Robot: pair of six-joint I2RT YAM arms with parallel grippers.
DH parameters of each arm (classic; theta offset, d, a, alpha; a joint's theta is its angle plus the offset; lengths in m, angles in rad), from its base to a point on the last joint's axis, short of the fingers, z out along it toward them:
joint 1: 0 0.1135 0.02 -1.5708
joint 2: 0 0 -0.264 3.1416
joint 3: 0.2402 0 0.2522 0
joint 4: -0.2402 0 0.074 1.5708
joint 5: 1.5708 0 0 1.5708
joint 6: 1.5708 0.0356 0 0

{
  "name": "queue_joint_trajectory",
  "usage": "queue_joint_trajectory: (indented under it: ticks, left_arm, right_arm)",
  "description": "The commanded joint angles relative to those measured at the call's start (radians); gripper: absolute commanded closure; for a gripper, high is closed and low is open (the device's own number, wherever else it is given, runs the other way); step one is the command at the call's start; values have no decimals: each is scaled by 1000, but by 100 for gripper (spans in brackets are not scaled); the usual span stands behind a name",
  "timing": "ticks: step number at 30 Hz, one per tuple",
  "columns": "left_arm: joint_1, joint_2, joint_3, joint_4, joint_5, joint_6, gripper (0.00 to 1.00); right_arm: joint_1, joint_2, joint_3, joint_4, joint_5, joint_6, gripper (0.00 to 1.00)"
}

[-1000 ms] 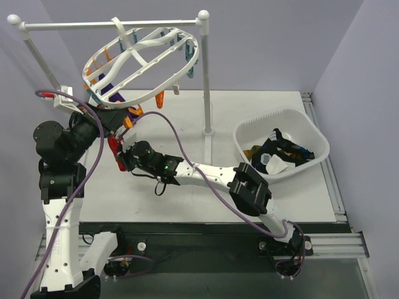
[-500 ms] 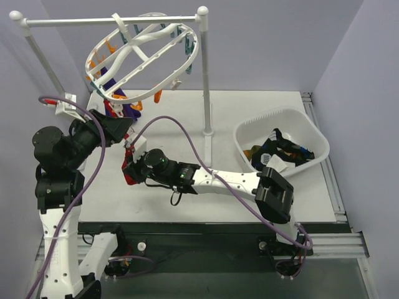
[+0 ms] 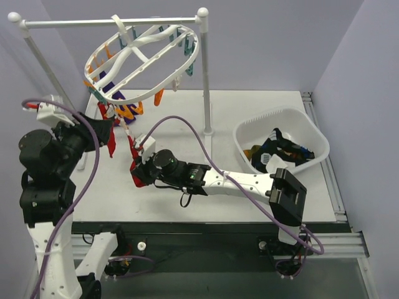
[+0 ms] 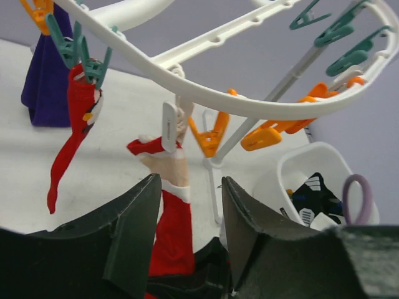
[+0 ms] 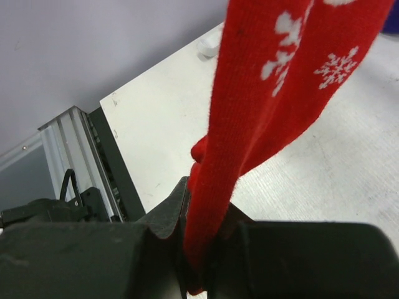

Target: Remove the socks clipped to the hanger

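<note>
**Asker:** What is on the left?

**Describer:** The left hand sits under the hanger, its two dark fingers apart and gripping nothing. Up and to the left, a purple sock and a thin red sock hang from the ring, the red one from a teal clip.

**Asker:** Which sock is being worked?

**Describer:** A snowflake sock hangs in the middle from a white clip. Its lower end is pinched tight in the closed right hand, above the counter.

**Asker:** How should the pull go?

**Describer:** Probably straight down along the sock, slow and even. The free left hand could pinch the white clip open or steady the ring. A sideways tug would likely swing the light hanger on its rail.

**Asker:** What about materials and shapes?

**Describer:** The snowflake sock is soft, fuzzy red knit with white flakes and a pale band near the top, and it looks stretchy. The hanger is smooth, hard white plastic, an oval ring with crossbars. The orange clips are small glossy pegs. At far right, a round-walled white tub holds loose socks.
</note>
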Motion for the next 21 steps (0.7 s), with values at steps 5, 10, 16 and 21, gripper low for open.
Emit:
queue_joint_trajectory:
  ticks: [5, 10, 16, 21]
  left_arm:
    - [-3, 116, 20, -47, -70, -4, 57]
    - [-4, 115, -35, 37, 14, -43, 56]
    - [-6, 112, -53, 77, 23, -41, 52]
    - [-4, 124, -61, 103, 17, -41, 52]
  right_arm:
    - [2, -115, -58, 22, 17, 0, 100]
    - [7, -122, -55, 19, 17, -5, 100]
    - [19, -114, -35, 9, 24, -11, 100]
    - [28, -111, -26, 9, 24, -19, 100]
